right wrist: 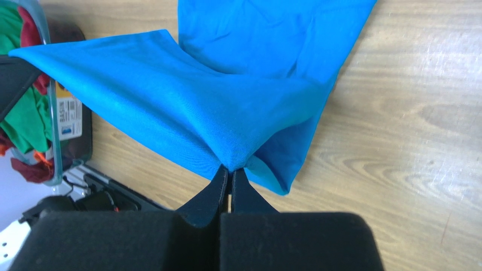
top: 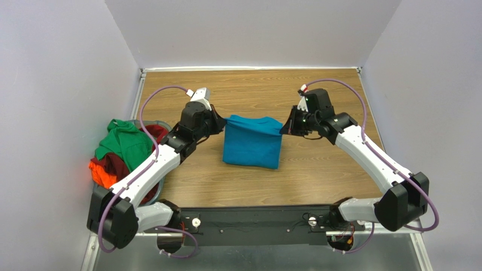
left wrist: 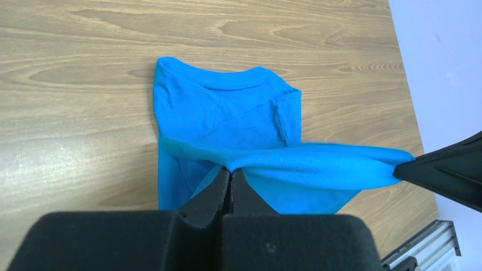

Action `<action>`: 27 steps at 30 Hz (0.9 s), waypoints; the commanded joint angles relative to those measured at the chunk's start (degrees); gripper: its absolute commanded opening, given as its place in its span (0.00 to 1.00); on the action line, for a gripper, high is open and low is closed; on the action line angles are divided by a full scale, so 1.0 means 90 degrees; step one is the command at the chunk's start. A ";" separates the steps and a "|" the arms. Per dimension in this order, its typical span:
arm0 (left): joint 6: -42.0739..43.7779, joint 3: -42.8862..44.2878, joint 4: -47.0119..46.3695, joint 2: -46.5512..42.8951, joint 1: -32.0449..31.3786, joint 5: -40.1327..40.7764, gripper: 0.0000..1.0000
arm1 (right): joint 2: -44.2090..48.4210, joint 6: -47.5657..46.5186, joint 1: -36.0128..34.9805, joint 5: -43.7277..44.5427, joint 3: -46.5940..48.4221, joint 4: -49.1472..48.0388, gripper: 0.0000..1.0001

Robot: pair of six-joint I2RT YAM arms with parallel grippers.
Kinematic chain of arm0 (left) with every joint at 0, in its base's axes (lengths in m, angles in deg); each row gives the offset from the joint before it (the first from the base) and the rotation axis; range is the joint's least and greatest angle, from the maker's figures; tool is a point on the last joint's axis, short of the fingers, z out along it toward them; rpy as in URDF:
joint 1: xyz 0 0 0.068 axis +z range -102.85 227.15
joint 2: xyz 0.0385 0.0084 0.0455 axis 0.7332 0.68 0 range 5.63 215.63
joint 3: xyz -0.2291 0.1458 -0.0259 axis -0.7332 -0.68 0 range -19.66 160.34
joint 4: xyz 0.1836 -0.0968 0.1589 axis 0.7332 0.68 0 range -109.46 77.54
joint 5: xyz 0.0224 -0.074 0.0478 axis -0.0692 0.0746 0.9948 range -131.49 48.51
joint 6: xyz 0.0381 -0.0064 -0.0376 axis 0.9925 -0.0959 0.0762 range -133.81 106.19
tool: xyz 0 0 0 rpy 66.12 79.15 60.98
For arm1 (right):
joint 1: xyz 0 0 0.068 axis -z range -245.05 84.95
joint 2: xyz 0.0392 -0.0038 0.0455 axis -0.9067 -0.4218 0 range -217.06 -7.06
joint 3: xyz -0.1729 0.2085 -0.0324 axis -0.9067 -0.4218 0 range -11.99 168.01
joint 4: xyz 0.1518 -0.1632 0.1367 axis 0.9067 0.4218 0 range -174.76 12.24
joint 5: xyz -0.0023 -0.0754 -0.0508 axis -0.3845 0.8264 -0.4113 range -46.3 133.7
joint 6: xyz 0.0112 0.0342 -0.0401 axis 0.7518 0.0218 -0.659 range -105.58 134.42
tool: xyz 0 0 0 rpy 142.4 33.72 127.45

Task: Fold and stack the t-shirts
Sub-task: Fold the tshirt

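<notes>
Soft, light teal-blue cloth t-shirt (top: 252, 144), part-folded, mid wooden surface (top: 317, 180): upper edge lifted taut, remainder lying flat. Clenched on that edge's two corners: left fingers (left wrist: 216, 192), right fingers (right wrist: 210, 195). Judged limp, sag-prone; best taken at corners. Green, dark red and orange cloth t-shirts (top: 121, 144) heaped in grey-blue round plastic basket (right wrist: 54, 152), left.

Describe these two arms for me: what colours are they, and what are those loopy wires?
Both the left arm and right arm have white shells with chunky black joints. A thin purple cable loops along each. The left gripper and right gripper are black, each a blocky body with two slim, tapering fingers.
</notes>
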 commanded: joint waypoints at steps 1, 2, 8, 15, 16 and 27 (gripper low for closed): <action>0.0272 0.0264 -0.0429 0.0362 0.0260 -0.0308 0.00 | -0.0259 0.0058 0.0169 0.0079 0.0166 -0.0320 0.01; 0.0272 0.0303 -0.0478 0.0449 0.0309 -0.0309 0.00 | -0.0298 0.0097 0.0189 0.0244 0.0156 -0.0456 0.01; 0.0262 0.0644 -0.0829 0.1220 0.0455 -0.0446 0.00 | -0.0708 0.0175 0.0413 0.0178 0.0243 -0.0896 0.01; 0.0360 0.1113 -0.0928 0.1992 0.0592 -0.0426 0.00 | -0.1343 0.0165 0.0677 0.0011 0.0439 -0.1091 0.01; 0.0370 0.1230 -0.0928 0.2080 0.0621 -0.0416 0.00 | -0.1411 0.0156 0.0726 0.0011 0.0468 -0.1150 0.01; 0.0556 0.2090 -0.0820 0.3505 0.0788 -0.0426 0.00 | -0.2700 0.0175 0.0999 0.0020 0.1015 -0.1385 0.01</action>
